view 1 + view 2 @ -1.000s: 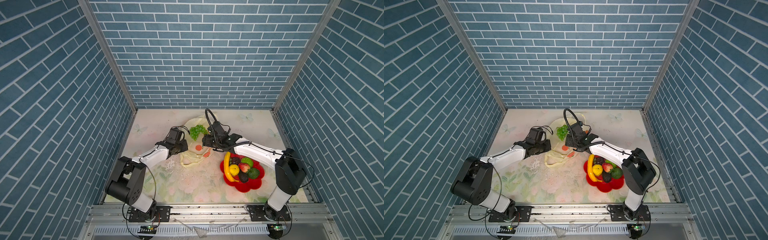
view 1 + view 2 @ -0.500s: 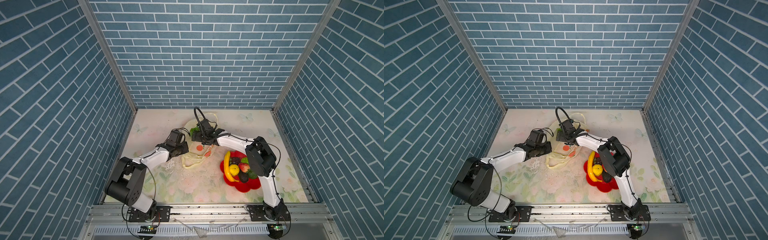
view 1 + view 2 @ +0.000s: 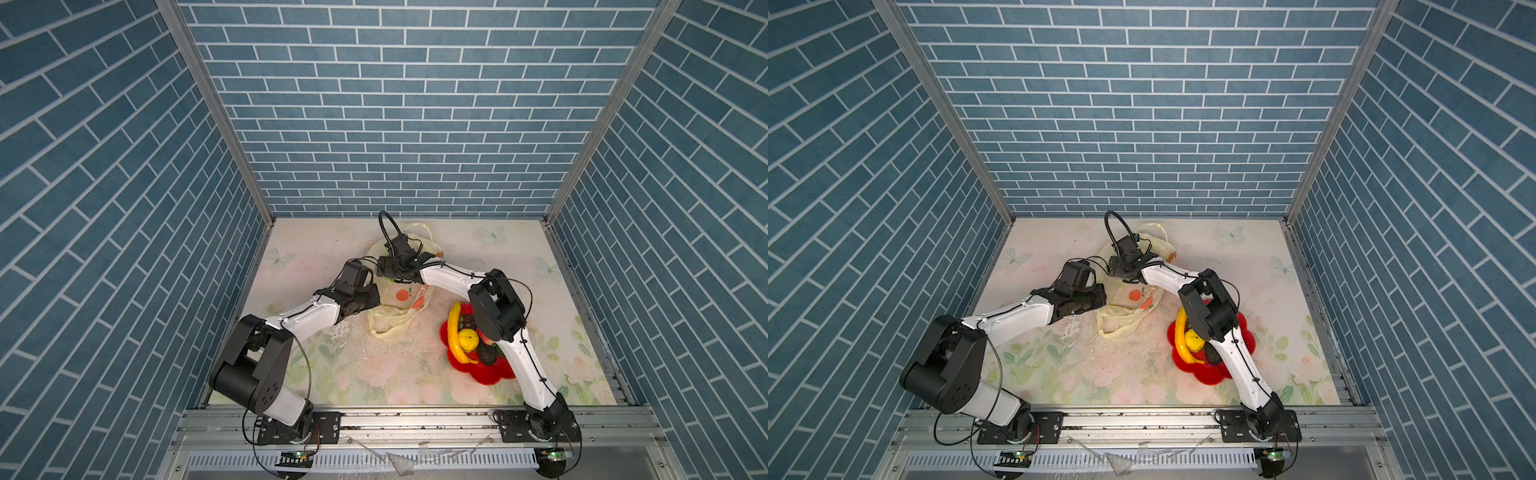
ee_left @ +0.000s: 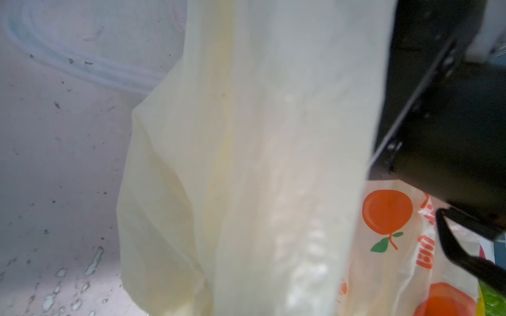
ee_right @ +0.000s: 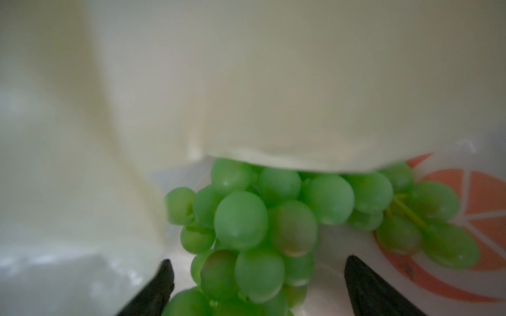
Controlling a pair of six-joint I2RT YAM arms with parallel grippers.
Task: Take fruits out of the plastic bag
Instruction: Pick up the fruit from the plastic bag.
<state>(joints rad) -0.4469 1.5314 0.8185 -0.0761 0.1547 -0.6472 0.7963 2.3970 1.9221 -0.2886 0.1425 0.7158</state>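
Note:
The pale-yellow plastic bag (image 3: 399,301) (image 3: 1133,301) with orange prints lies mid-table. My left gripper (image 3: 375,298) (image 3: 1100,300) is shut on its near-left edge, and bag film (image 4: 246,164) fills the middle of the left wrist view, hiding the jaws. My right gripper (image 5: 258,269) (image 3: 392,267) is open inside the bag mouth, its black fingertips (image 5: 164,276) on either side of the green grape bunch (image 5: 246,219) without closing on it. The arm hides the grapes in both top views. Banana (image 3: 455,332), lemon (image 3: 467,338) and a dark fruit (image 3: 486,354) lie on the red plate (image 3: 478,372) (image 3: 1210,374).
The red plate sits right of the bag, partly under my right arm's elbow (image 3: 494,307). The bag's loop handle (image 3: 419,230) lies toward the back wall. Brick walls close in three sides, with a metal rail (image 3: 415,419) at the front.
My right gripper moved left, farther over the bag mouth and onto the grapes, which it now covers in the top views, and its jaws opened wide. The left gripper kept its hold.

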